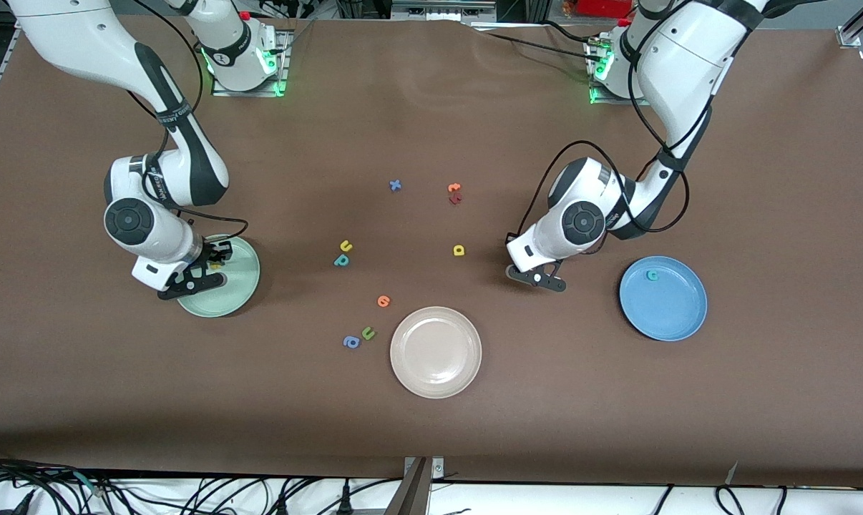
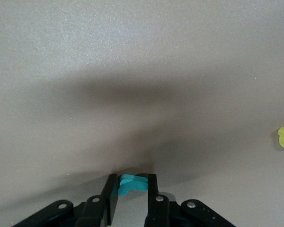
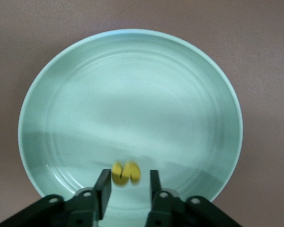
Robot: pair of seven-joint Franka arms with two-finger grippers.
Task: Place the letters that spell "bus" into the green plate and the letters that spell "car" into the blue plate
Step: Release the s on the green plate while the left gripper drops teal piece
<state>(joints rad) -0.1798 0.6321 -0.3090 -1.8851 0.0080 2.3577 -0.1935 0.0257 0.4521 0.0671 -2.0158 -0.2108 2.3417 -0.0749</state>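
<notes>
The brown surface carries three plates. The green plate sits at the right arm's end, the right claw over it, fingers apart with the yellow "s" loose between them. The blue plate at the left arm's end holds the teal "c". Down on the surface between blue plate and yellow "a", the left claw is clamped on the teal "r".

"c" letter in blue plate.
</notes>
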